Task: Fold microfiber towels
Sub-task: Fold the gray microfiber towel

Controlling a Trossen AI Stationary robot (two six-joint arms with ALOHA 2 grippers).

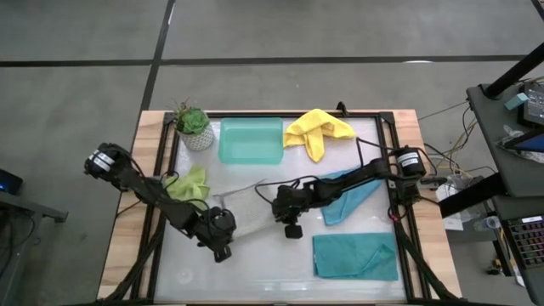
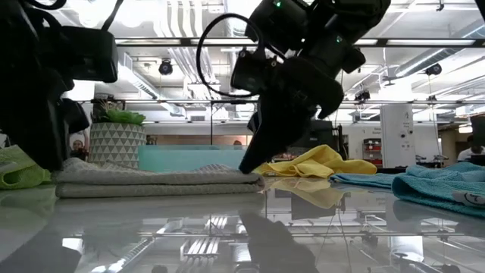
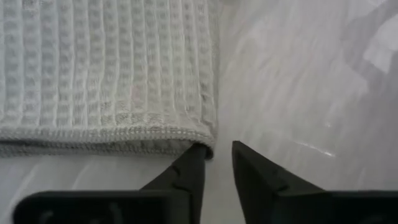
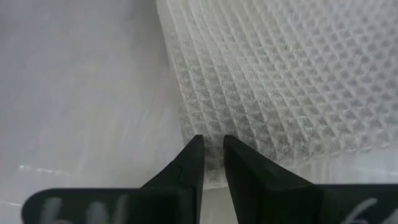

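The grey towel (image 1: pixel 242 208) lies flat on the table, folded into layers as the low view (image 2: pixel 151 180) shows. My right gripper (image 4: pixel 212 149) is low at its right end (image 2: pixel 248 168), shut on a corner. My left gripper (image 3: pixel 217 155) is down at the towel's near left corner (image 1: pixel 221 251), fingers a little apart with bare table between them. The lime green towel (image 1: pixel 191 183) lies crumpled at the left. The yellow towel (image 1: pixel 316 129) lies at the far edge. One teal towel (image 1: pixel 348 197) lies under my right arm, another (image 1: pixel 355 255) flat at the near right. My left gripper has one fingertip (image 3: pixel 194 155) at the towel's hemmed corner (image 3: pixel 202 142); I cannot tell whether it touches. Nothing is between the fingers. My right gripper pinches the towel's corner (image 4: pixel 213 142) between its two fingers, slanting down from the table's right. The towel lies flat on the table.
A mint-green tray (image 1: pixel 251 140) and a small potted plant (image 1: pixel 193 126) stand at the far edge. A dark frame (image 1: pixel 393 170) runs round the white work surface. Bare surface lies at the near middle (image 1: pixel 263 272).
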